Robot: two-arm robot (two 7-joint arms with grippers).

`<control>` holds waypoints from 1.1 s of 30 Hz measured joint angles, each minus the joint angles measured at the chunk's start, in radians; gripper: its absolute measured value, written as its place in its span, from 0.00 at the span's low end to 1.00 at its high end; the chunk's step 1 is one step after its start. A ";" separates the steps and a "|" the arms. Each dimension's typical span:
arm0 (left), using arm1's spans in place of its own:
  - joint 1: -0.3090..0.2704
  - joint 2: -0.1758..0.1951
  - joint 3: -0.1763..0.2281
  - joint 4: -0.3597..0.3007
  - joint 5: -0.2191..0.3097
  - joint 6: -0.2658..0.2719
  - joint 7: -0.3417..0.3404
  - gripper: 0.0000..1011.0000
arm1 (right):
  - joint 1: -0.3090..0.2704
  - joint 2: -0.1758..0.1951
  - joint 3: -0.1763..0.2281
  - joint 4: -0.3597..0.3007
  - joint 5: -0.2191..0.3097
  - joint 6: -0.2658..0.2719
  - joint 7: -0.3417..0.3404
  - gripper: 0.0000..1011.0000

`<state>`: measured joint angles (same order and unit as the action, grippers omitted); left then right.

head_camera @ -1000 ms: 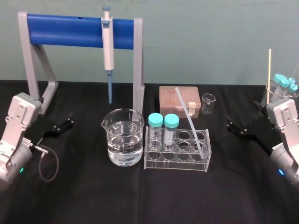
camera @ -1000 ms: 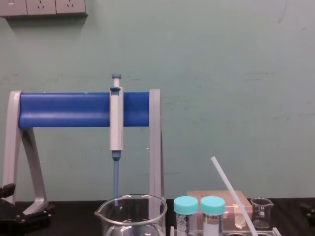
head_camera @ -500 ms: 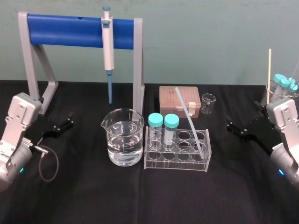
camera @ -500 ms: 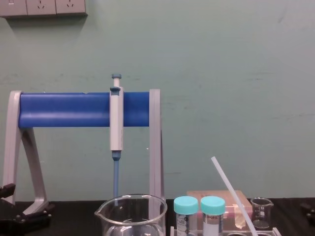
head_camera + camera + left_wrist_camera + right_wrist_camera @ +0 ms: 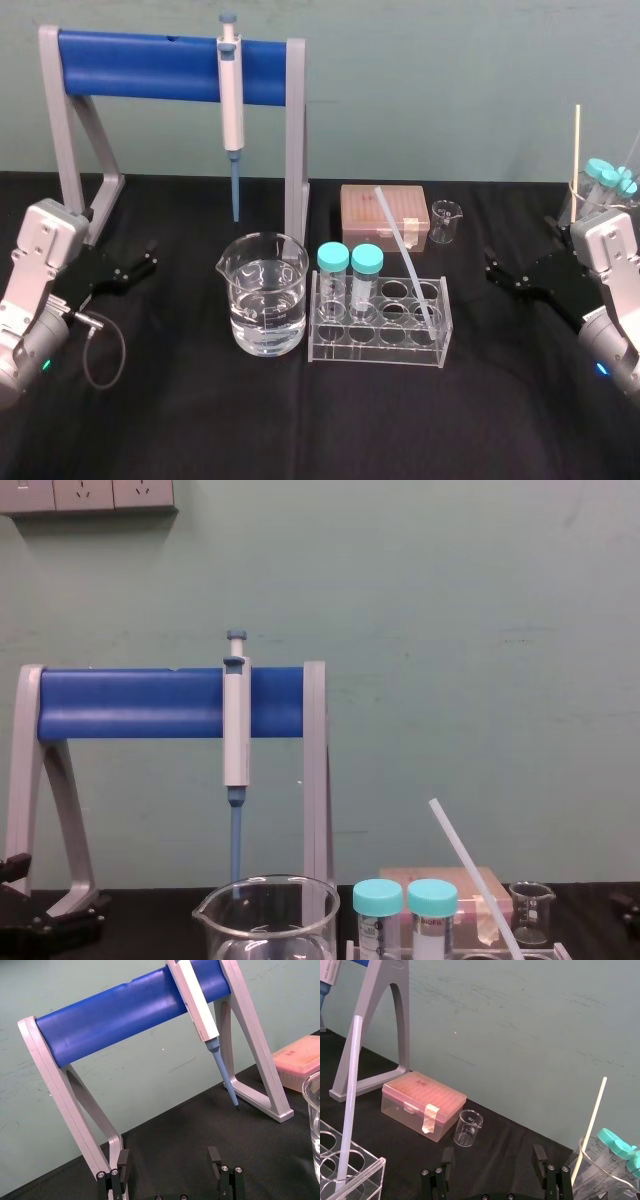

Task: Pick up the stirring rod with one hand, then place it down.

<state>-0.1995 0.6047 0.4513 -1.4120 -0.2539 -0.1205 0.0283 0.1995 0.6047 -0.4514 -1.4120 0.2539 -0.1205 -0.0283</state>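
No word, number or brand can be read anywhere in these views. The two teal-capped tubes [image 5: 404,930] standing in the clear rack [image 5: 378,345] each carry a pale label with dark print, but the marks are too small to make out. The small glass beaker [image 5: 468,1128] beside the pink tip box [image 5: 423,1105] shows faint pale markings on its wall, likewise illegible. The strip of tape [image 5: 429,1118] on the front of that box looks blank. The pipette [image 5: 236,730] hanging on the blue stand [image 5: 135,703] bears no legible lettering on its white body.
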 joint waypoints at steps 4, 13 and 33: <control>0.000 0.000 0.000 0.000 0.000 0.000 0.000 0.99 | 0.000 0.000 0.000 0.000 0.000 0.000 0.000 0.99; 0.000 0.000 0.000 0.000 0.000 0.000 0.000 0.99 | 0.000 0.000 0.000 0.000 0.000 0.000 0.000 0.99; 0.000 0.000 0.000 0.000 0.000 0.000 0.000 0.99 | 0.017 -0.063 0.086 -0.086 0.284 0.133 0.290 0.99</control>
<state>-0.1995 0.6047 0.4513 -1.4120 -0.2539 -0.1205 0.0283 0.2168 0.5416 -0.3652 -1.4978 0.5377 0.0130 0.2618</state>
